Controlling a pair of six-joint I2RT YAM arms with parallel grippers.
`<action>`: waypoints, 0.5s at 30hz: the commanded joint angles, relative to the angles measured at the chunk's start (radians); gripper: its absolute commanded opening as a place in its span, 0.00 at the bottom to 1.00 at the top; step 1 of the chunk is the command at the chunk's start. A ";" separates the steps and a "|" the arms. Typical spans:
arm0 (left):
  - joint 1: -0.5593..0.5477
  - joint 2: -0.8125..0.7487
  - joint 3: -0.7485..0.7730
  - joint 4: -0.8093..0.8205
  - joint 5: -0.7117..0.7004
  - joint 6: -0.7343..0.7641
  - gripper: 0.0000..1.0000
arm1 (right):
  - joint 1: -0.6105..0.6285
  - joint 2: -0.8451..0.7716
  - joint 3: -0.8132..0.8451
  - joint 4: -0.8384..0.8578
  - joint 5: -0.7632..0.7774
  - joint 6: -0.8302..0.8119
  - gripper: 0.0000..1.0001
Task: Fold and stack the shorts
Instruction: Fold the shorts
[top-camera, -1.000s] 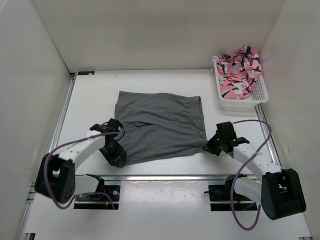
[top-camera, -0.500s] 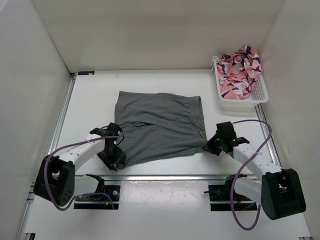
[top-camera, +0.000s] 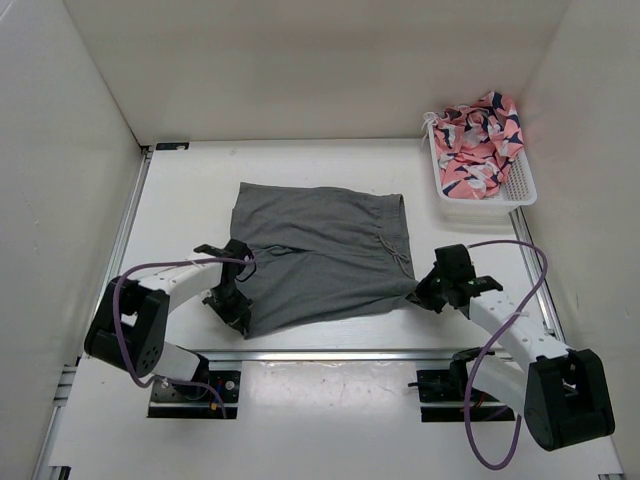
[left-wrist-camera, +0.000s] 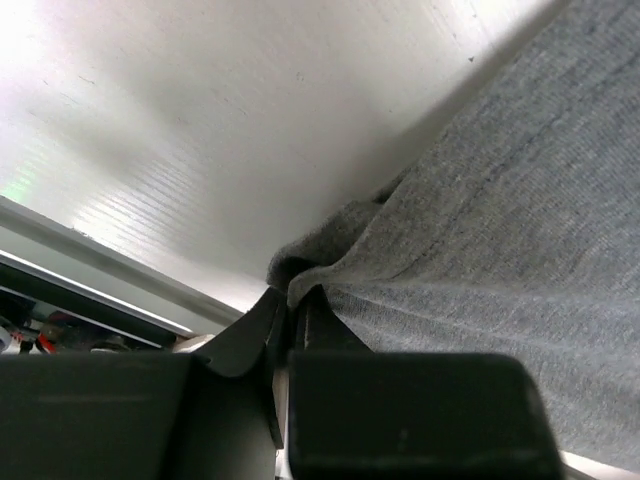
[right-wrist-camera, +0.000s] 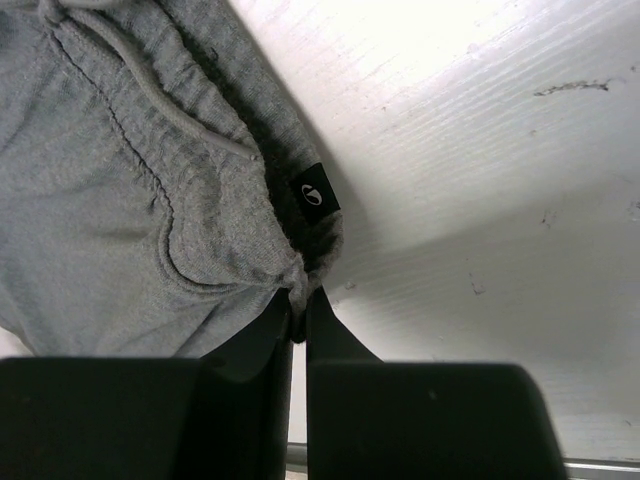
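Observation:
The grey shorts (top-camera: 320, 255) lie spread flat on the white table, waistband and drawstring to the right, legs to the left. My left gripper (top-camera: 240, 318) is shut on the near-left leg corner of the shorts (left-wrist-camera: 330, 240); the cloth bunches between its fingertips (left-wrist-camera: 297, 300). My right gripper (top-camera: 419, 295) is shut on the near-right waistband corner of the shorts (right-wrist-camera: 200, 220), next to a small black label (right-wrist-camera: 314, 193).
A white basket (top-camera: 520, 190) with pink, white and navy patterned cloth (top-camera: 478, 140) stands at the back right. White walls enclose the table on three sides. A metal rail (top-camera: 330, 352) runs along the near edge, close to both grippers.
My left gripper has come down and closed on the leg corner, and its arm has swung in. My right gripper has barely moved.

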 joint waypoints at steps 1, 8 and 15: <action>-0.002 0.007 0.009 0.006 -0.071 0.008 0.10 | -0.004 -0.023 0.039 -0.041 0.037 -0.028 0.00; -0.002 -0.272 0.178 -0.143 -0.160 0.030 0.10 | -0.004 -0.062 0.131 -0.160 0.133 -0.081 0.00; 0.131 -0.187 0.464 -0.163 -0.223 0.169 0.10 | -0.004 -0.035 0.324 -0.251 0.161 -0.160 0.00</action>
